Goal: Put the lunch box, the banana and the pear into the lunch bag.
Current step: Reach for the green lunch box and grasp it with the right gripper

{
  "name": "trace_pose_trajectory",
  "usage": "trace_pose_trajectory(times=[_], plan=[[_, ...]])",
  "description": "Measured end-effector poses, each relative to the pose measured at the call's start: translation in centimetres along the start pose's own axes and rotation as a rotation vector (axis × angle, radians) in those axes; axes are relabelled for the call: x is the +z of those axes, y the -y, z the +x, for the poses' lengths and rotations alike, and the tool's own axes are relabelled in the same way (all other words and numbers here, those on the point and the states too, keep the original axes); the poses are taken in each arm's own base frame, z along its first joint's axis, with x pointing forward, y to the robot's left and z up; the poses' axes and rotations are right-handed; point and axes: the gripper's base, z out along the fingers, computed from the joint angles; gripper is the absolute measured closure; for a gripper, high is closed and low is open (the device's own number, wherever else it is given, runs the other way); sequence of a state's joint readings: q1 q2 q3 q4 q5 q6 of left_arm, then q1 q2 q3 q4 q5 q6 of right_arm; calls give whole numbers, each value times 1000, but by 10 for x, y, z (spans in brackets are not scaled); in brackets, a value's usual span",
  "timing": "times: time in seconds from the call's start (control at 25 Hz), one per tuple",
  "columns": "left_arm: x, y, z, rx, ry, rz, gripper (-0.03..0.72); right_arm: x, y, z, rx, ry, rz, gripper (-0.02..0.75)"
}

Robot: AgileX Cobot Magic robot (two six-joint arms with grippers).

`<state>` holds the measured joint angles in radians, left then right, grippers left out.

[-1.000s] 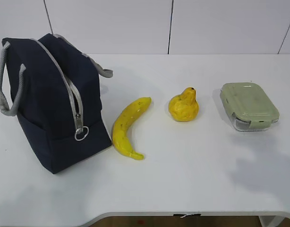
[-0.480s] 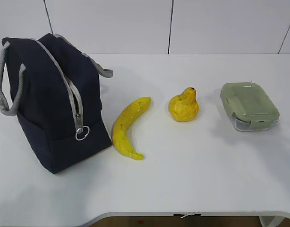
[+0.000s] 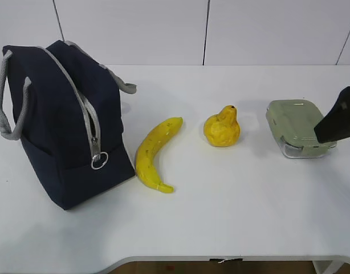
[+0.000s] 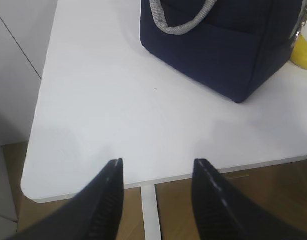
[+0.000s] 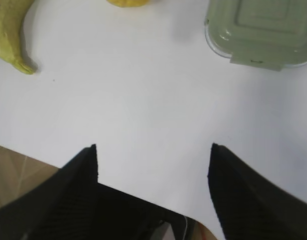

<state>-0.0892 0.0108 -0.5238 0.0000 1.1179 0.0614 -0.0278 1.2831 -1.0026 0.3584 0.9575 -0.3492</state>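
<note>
1. Navy-blue fabric lunch bag [image 3: 64,123] stands far left, zipper open, so you can load.
2. Left gripper [image 4: 156,172]: jaws apart, empty, high by the table's corner.
3. Curved yellow banana [image 3: 152,154], then lumpy yellow pear [image 3: 222,129], lie loose mid-table.
4. Green-lidded glass lunch box [image 3: 299,128] sits far right; right gripper [image 5: 153,157] hangs wide, empty, near it.

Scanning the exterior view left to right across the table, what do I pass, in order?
lunch bag → banana → pear → lunch box → right end effector, entering at the right edge over the box's right side.
</note>
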Motion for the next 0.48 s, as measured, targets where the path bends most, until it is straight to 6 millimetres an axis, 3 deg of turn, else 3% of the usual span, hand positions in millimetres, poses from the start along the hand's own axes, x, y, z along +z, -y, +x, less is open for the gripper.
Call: trace_pose_trajectory(times=[0.16,0.48], plan=[[0,0,0,0,0,0,349,12,24,-9,87,28,-84,194],[0,0,0,0,0,0,354,23,91,-14,230,212,-267,195]])
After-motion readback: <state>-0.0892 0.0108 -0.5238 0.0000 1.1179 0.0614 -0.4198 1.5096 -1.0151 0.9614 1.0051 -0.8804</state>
